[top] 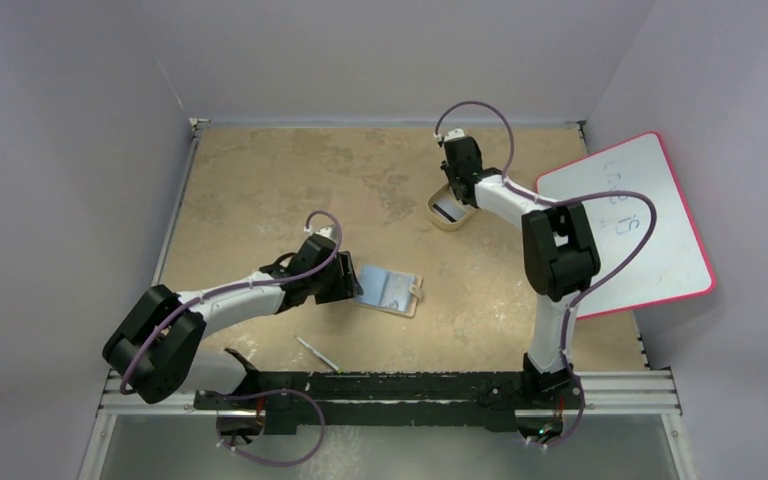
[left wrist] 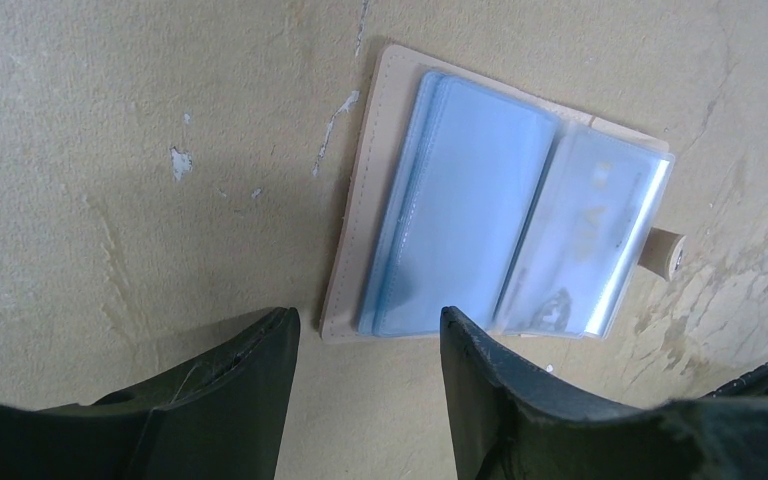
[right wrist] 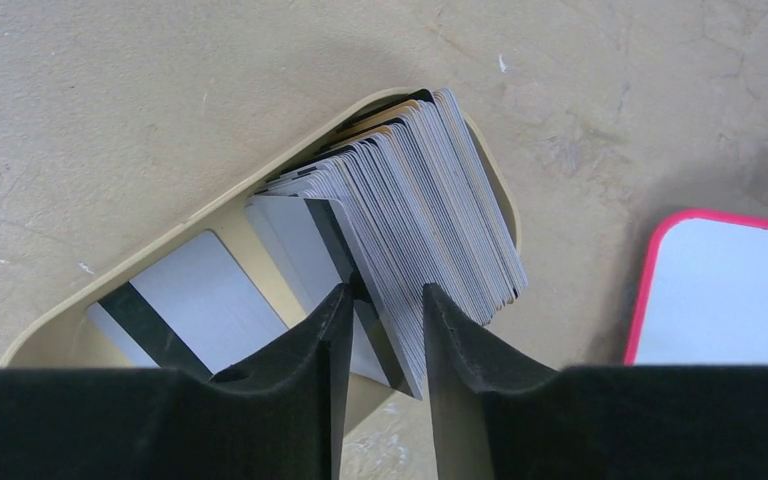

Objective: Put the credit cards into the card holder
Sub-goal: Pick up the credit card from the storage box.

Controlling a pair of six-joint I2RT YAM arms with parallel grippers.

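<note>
The card holder (top: 390, 290) lies open on the table, tan with blue-grey clear pockets and a snap tab; the left wrist view shows it (left wrist: 500, 240) just beyond my fingers. My left gripper (top: 345, 285) (left wrist: 367, 325) is open and empty at the holder's near-left corner. The credit cards (right wrist: 420, 200) stand as a leaning stack in the beige oval tray (right wrist: 50, 330) (top: 440, 219), with one more card (right wrist: 190, 310) lying flat in it. My right gripper (top: 457, 196) (right wrist: 385, 300) is narrowly open, its jaws straddling the near corner of the stack's front cards.
A pink-edged whiteboard (top: 630, 230) (right wrist: 730, 290) lies right of the tray, close to my right arm. A thin pale strip (top: 317, 353) lies near the front rail (top: 410, 385). Walls close the table on three sides.
</note>
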